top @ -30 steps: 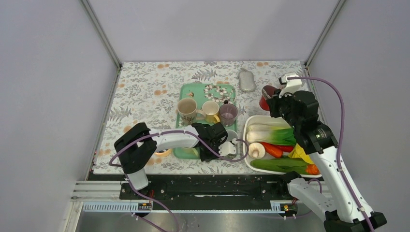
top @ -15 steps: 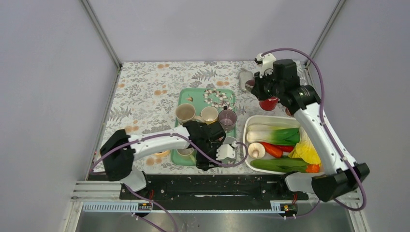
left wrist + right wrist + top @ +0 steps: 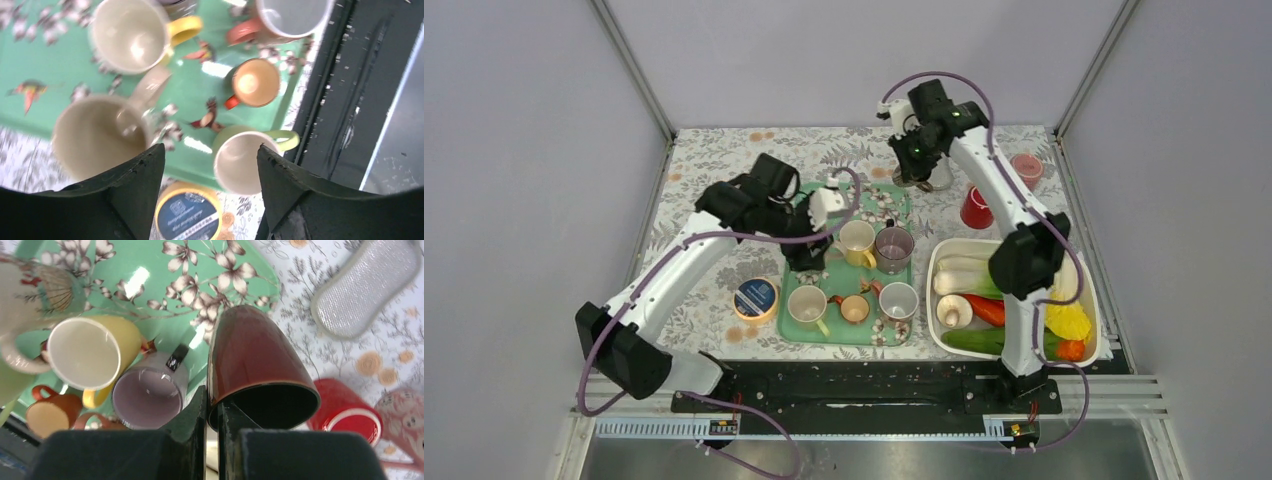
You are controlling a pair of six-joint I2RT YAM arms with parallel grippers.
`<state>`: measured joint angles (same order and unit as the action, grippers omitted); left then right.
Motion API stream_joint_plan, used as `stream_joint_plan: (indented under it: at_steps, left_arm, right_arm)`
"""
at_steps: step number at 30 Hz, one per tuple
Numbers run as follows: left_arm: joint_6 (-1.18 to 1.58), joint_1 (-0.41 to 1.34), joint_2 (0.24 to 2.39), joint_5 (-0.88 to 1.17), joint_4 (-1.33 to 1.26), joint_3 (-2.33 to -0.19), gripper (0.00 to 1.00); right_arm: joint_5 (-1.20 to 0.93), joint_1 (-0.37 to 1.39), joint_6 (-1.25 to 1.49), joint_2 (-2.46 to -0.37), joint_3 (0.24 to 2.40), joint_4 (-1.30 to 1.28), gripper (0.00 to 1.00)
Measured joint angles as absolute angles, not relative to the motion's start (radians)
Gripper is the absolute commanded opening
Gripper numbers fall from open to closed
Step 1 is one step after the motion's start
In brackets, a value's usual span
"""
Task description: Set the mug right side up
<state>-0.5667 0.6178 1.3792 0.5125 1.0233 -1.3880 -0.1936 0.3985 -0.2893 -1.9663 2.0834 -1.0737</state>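
The mug (image 3: 255, 355) is glossy dark red-brown and hangs above the back right corner of the green floral tray (image 3: 165, 270). Its dark mouth faces the wrist camera and its base points down and away. My right gripper (image 3: 212, 405) is shut on its rim, one finger inside the mouth and one outside. In the top view the right gripper (image 3: 914, 168) covers the mug. My left gripper (image 3: 210, 185) stands open and empty above the tray's left part, its left finger by a large beige mug (image 3: 97, 137). In the top view, the left gripper (image 3: 807, 252) hides that mug.
On the tray (image 3: 824, 330) stand a yellow mug (image 3: 856, 238), a purple cup (image 3: 894, 245), a green mug (image 3: 807, 303), a small orange cup (image 3: 854, 308) and a white mug (image 3: 898, 300). A tape roll (image 3: 756, 297) lies left of it. A red cup (image 3: 976, 207), pink cup (image 3: 1027, 168) and vegetable tub (image 3: 1014, 345) sit right.
My left gripper has opened and swung from the tray's front edge to its back left. The right arm has swung left from the back right corner to above the tray's back edge.
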Motion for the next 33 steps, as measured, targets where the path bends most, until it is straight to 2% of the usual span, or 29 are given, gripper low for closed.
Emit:
stream_joint_plan:
  at_steps: [5, 7, 11, 16, 20, 23, 30, 33]
  left_arm:
    - [-0.546, 0.414, 1.329, 0.562, 1.012, -1.385, 0.76]
    - [-0.530, 0.315, 1.274, 0.589, 0.992, -1.378, 0.76]
    - [-0.519, 0.217, 1.231, 0.624, 0.968, -1.364, 0.76]
    - [-0.512, 0.184, 1.254, 0.641, 0.964, -1.327, 0.77]
    - [-0.507, 0.173, 1.266, 0.648, 0.963, -1.317, 0.77]
    - [-0.506, 0.170, 1.265, 0.652, 0.963, -1.317, 0.77]
    - [-0.506, 0.168, 1.265, 0.656, 0.962, -1.317, 0.78]
    - [-0.505, 0.168, 1.265, 0.657, 0.962, -1.317, 0.78]
  right_arm:
    - [-0.120, 0.466, -0.383, -2.300, 2.454, -1.248, 0.00]
    - [-0.095, 0.487, -0.416, -2.391, 2.540, -1.293, 0.00]
    - [-0.067, 0.517, -0.491, -2.436, 2.518, -1.330, 0.00]
    - [-0.043, 0.558, -0.564, -2.450, 2.466, -1.339, 0.00]
    - [-0.042, 0.579, -0.580, -2.477, 2.477, -1.343, 0.28]
    - [-0.038, 0.584, -0.584, -2.481, 2.477, -1.340, 0.44]
    - [-0.015, 0.583, -0.573, -2.481, 2.477, -1.324, 0.60]
    - [-0.010, 0.583, -0.551, -2.461, 2.474, -1.308, 0.74]
